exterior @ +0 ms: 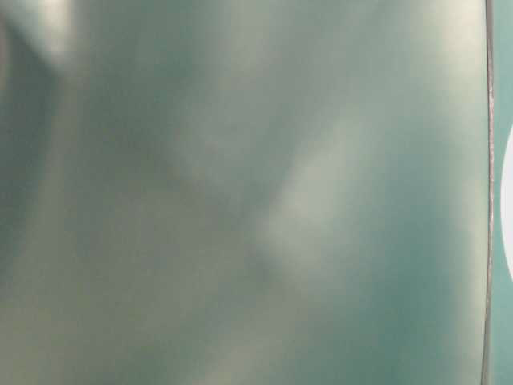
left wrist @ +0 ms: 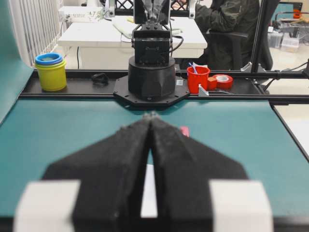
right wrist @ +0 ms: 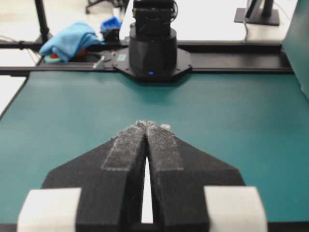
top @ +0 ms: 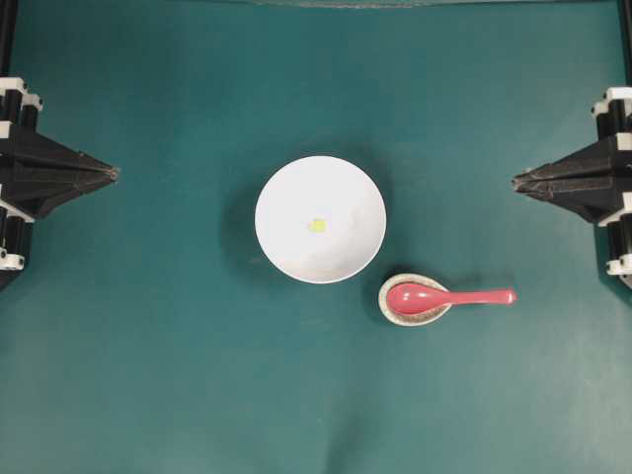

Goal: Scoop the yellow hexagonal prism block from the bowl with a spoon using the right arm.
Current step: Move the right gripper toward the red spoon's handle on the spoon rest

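I see the yellow block [top: 317, 225] lying in the middle of the white bowl [top: 286, 188] at the bench's [top: 148, 375] centre. The pink spoon [top: 434, 296] rests in a small speckled dish [top: 393, 311] just beside the bowl. My right hand [top: 515, 180] and left hand [top: 116, 173] sit at opposite edges, fingers pressed together, holding nothing.

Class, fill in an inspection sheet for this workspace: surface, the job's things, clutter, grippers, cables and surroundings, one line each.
Surface: teal table.
Job's things: yellow hexagonal prism block in white bowl; pink-red spoon resting in speckled dish, handle toward right side.
Clutter: nothing seen on the mat.
Grippers: left gripper and right gripper both shut, empty, at the edges.
Cables: black cable on rail.
Surroundings: yellow tub, red cup, blue cloth.
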You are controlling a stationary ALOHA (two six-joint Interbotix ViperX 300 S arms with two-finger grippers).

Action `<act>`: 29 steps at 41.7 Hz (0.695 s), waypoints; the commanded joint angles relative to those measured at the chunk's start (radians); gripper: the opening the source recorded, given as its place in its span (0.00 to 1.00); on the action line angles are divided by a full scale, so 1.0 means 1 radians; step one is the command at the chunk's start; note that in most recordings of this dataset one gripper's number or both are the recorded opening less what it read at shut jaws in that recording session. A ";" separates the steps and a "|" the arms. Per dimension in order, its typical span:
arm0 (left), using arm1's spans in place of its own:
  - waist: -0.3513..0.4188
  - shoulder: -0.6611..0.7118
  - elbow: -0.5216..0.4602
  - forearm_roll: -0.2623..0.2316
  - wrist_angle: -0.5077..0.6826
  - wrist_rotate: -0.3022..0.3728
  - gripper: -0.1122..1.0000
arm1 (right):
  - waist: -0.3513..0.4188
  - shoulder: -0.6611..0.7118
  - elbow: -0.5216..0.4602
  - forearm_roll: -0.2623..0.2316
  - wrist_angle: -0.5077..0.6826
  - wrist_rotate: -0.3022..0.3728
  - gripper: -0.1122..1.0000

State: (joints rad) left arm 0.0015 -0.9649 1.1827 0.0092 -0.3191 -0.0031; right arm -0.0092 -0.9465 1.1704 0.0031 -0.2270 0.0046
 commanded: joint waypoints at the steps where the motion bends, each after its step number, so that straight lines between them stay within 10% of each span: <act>1: 0.000 0.008 -0.021 0.003 -0.012 0.000 0.10 | 0.002 0.017 -0.008 0.002 -0.002 0.003 0.18; 12: 0.000 0.009 -0.020 0.003 -0.014 0.000 0.10 | 0.002 0.104 0.011 0.002 -0.028 0.005 0.60; 29: 0.002 0.008 -0.020 0.003 -0.015 0.008 0.10 | 0.055 0.325 0.129 0.037 -0.324 0.006 0.60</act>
State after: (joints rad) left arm 0.0015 -0.9664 1.1827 0.0092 -0.3237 0.0031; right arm 0.0307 -0.6489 1.2870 0.0215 -0.4740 0.0092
